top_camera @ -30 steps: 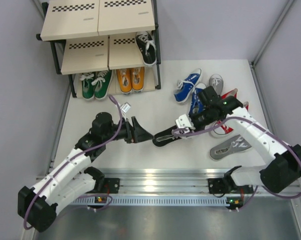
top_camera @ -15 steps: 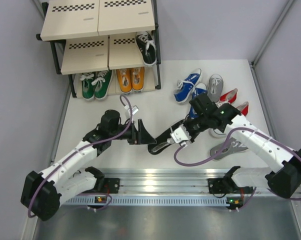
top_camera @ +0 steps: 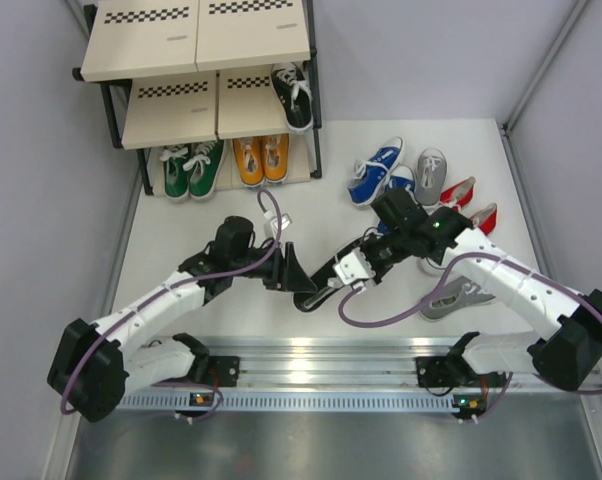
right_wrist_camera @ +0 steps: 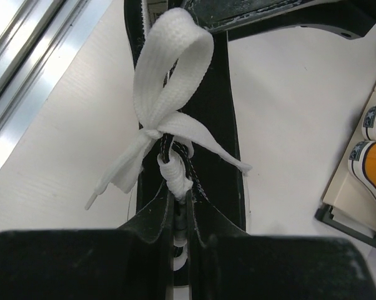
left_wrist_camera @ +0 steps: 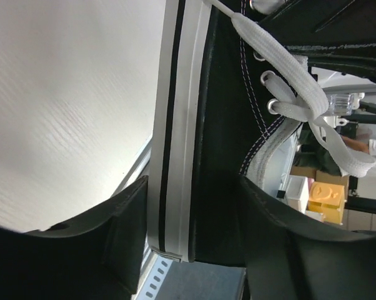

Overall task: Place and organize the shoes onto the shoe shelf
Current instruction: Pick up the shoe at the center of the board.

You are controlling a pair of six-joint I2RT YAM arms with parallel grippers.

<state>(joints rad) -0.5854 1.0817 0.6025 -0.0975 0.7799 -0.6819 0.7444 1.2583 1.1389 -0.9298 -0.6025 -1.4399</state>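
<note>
A black shoe lies between my two arms in the top view, heel toward the near rail. My right gripper is shut on its laced upper, and the white bow sits just ahead of the fingers. My left gripper straddles the heel: one finger rests against the white sole, the other against the black canvas. The shoe shelf stands at the far left with green shoes and orange shoes on the bottom tier and one black shoe on the middle tier.
Blue shoes, a grey shoe and red shoes lie on the table at the right. Another grey shoe rests on its sole under my right arm. The aluminium rail runs along the near edge.
The right gripper has carried the black shoe leftward and nearer. The left gripper has advanced to the right onto the heel and its jaws have narrowed around it.
</note>
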